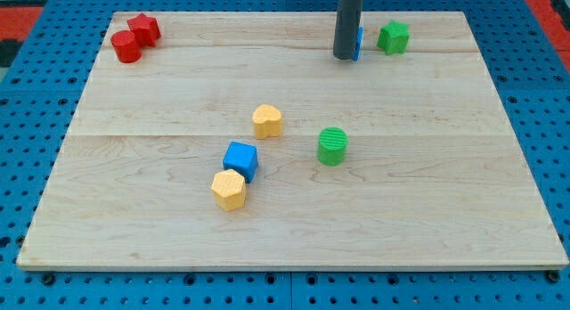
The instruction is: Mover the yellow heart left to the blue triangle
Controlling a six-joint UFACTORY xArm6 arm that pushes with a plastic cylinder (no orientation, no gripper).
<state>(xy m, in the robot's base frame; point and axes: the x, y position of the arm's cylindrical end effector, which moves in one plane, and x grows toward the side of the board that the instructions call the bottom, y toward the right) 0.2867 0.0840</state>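
The yellow heart (267, 120) lies near the board's middle. The blue triangle (358, 43) is at the view's top, mostly hidden behind my rod, with only a thin blue edge showing. My tip (345, 55) rests on the board right against that blue block's left side, far up and right of the yellow heart.
A blue cube (240, 159) and a yellow hexagon (229, 190) sit together below the heart. A green cylinder (332, 146) is right of the heart. A green star (393, 36) is at top right. A red cylinder (126, 47) and red star (143, 28) are at top left.
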